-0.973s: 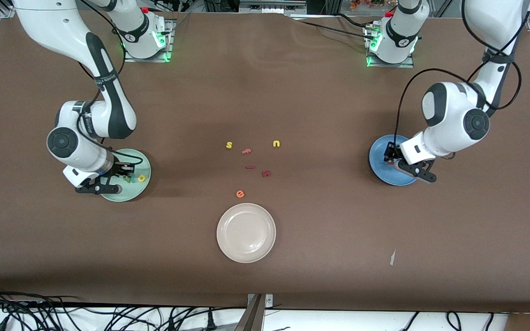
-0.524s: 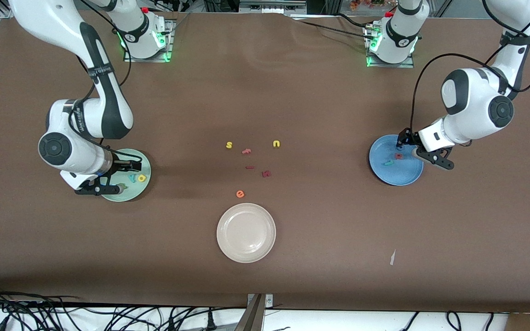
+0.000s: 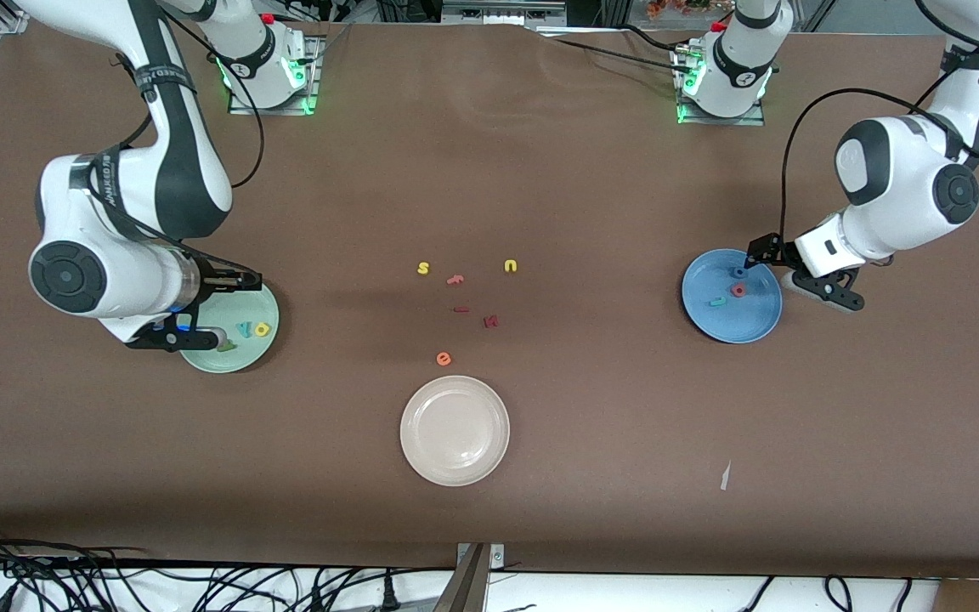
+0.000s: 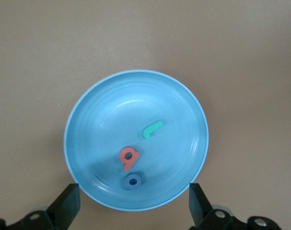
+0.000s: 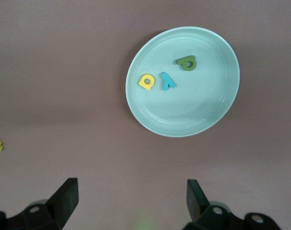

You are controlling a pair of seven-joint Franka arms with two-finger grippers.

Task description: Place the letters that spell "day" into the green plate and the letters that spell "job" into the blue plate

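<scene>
The right gripper (image 3: pixel 200 310) hangs above the green plate (image 3: pixel 262 353), its fingers (image 5: pixel 64 196) spread wide with nothing between them. In the right wrist view the plate lies just ahead of the open jaws and holds all three letters for "day": the yellow d (image 5: pixel 146 81), the teal y (image 5: pixel 167 80) touching or nearly touching it, and the dark green a (image 5: pixel 186 63) a little apart. That half of the task looks done.

Between the two arms, well apart from either gripper, the leftover letters sit on the bare table — a yellow s (image 3: pixel 423 269), an orange f (image 3: pixel 455 279), a yellow u (image 3: pixel 511 266), a dark red bar (image 3: pixel 461 309), a dark red k (image 3: pixel 492 321) and an orange e (image 3: pixel 444 359) — with the cream plate (image 3: pixel 455 431) empty nearer the front camera. None of these belongs to either word, so they can stay put.

The left gripper (image 3: pixel 795 274) is over the rim of the blue plate (image 3: pixel 732 319), also open and empty. In the left wrist view the plate sits directly beneath the jaws, and it carries the teal j (image 4: pixel 152 128), the salmon b (image 4: pixel 128 157) and the blue o (image 4: pixel 133 181) — the last two close together, nearest the fingers (image 4: pixel 66 206).

Judging by this, both words are sorted and nothing remains to be moved.
</scene>
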